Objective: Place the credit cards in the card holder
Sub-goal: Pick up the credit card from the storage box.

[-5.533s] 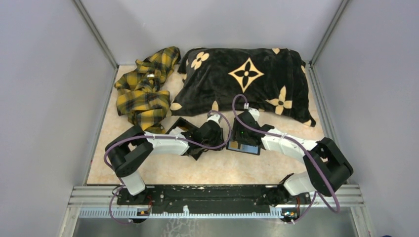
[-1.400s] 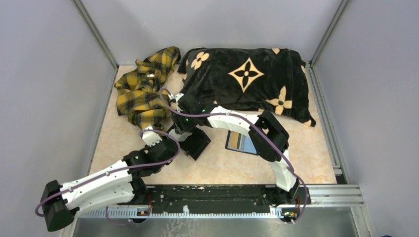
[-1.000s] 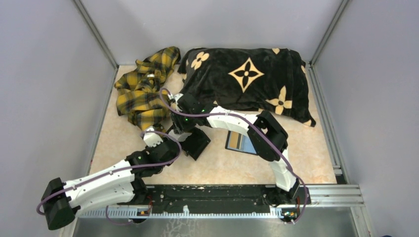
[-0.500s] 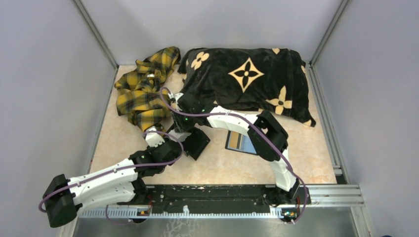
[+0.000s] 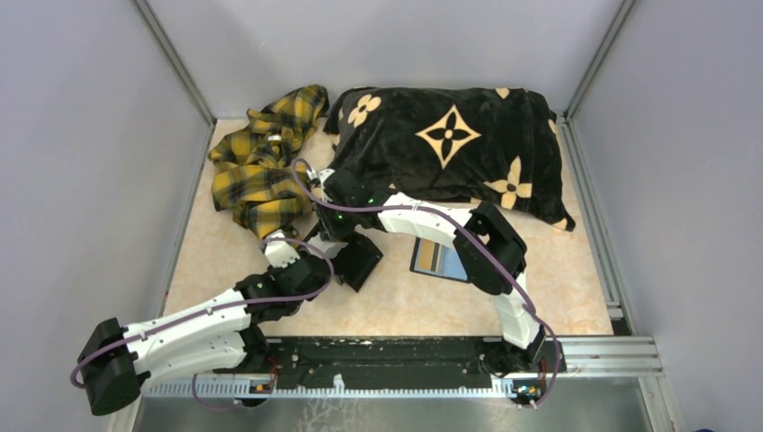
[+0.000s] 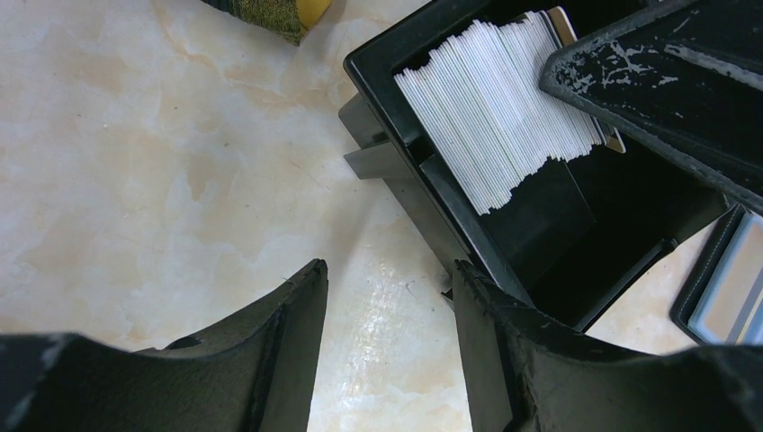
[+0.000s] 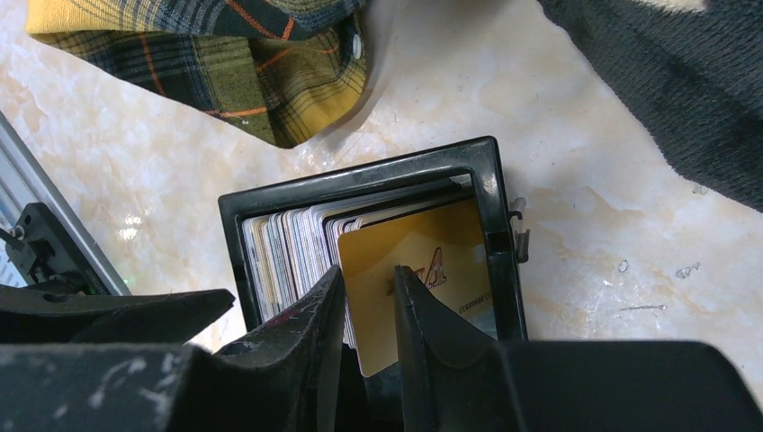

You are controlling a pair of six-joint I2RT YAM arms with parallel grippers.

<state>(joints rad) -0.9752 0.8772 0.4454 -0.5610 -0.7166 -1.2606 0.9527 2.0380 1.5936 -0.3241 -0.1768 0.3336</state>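
A stack of pale credit cards (image 7: 288, 243) stands on edge in a black tray (image 7: 360, 175), and a gold card (image 7: 423, 261) leans at its right end. My right gripper (image 7: 369, 274) reaches down into the tray with its jaws narrowed astride the gold card's left edge; a gap still shows. From above, it (image 5: 335, 236) hangs over the tray (image 5: 360, 261). The card holder (image 5: 441, 259) lies open to the tray's right, bluish panels up. My left gripper (image 6: 387, 270) is open over bare table at the tray's near corner, holding nothing; the cards (image 6: 495, 108) show beyond it.
A yellow plaid cloth (image 5: 261, 162) lies bunched at the back left, close to the tray. A black pillow with tan flowers (image 5: 450, 144) fills the back. Grey walls close in both sides. The card holder's edge (image 6: 731, 283) shows past the tray.
My right gripper's jaws have narrowed around the gold card. The left arm has moved to the left. Earlier the right gripper was over the card holder.
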